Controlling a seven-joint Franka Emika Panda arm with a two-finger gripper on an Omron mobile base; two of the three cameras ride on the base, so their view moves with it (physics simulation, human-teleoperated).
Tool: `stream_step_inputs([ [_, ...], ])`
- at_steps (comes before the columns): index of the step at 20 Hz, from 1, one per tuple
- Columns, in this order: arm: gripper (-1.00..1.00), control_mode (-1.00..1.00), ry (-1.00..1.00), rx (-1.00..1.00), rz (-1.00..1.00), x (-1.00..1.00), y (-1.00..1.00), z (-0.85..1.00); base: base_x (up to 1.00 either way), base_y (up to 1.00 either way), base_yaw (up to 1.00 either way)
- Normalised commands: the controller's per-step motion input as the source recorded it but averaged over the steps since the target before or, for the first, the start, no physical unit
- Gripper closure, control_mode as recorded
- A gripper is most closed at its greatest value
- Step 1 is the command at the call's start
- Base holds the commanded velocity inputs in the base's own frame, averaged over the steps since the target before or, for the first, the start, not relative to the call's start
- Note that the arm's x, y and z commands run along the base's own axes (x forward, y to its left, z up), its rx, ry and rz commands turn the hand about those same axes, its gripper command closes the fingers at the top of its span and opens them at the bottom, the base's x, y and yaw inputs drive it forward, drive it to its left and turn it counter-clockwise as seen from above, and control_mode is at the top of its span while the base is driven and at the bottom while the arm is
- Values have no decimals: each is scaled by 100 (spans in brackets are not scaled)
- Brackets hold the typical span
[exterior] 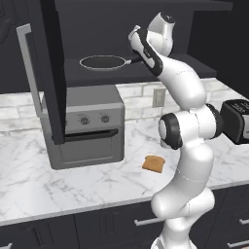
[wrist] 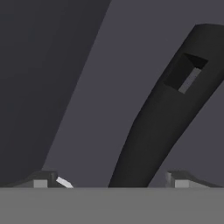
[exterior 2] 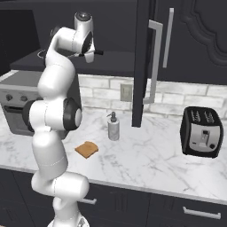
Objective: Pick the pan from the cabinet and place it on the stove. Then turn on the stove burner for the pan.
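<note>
The black pan (exterior: 103, 62) with its pale rim lies flat on the lower shelf of the open cabinet (exterior: 146, 71). Its slim handle points right, toward my hand. My gripper (exterior: 133, 60) has reached in at shelf height and is open, with the fingers on either side of the handle's end. In the hand view the dark handle (wrist: 162, 118) runs up between the two fingertips, and the gripper (wrist: 113, 179) has gaps on both sides of it. The cabinet door (exterior 2: 144, 66) stands swung out. The stove is out of view.
A grey toaster oven (exterior: 85, 126) stands on the marble counter (exterior: 58, 180) under the open door (exterior: 51, 73). A slice of bread (exterior: 153, 163) lies near the arm's base. A soap dispenser (exterior 2: 114, 127) and a black toaster (exterior 2: 201, 131) stand further right.
</note>
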Motion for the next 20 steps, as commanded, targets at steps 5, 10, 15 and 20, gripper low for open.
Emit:
stream_step_inputs([
  [5,-100,-100,-4,1,-4,34,11,-67,0,0,0],
  [10,-100,-100,-3,6,-1,27,26,-63,0,0,0],
  [15,100,-100,-1,7,-1,33,27,-67,0,0,0],
  [20,100,-100,0,8,0,33,29,-66,0,0,0],
])
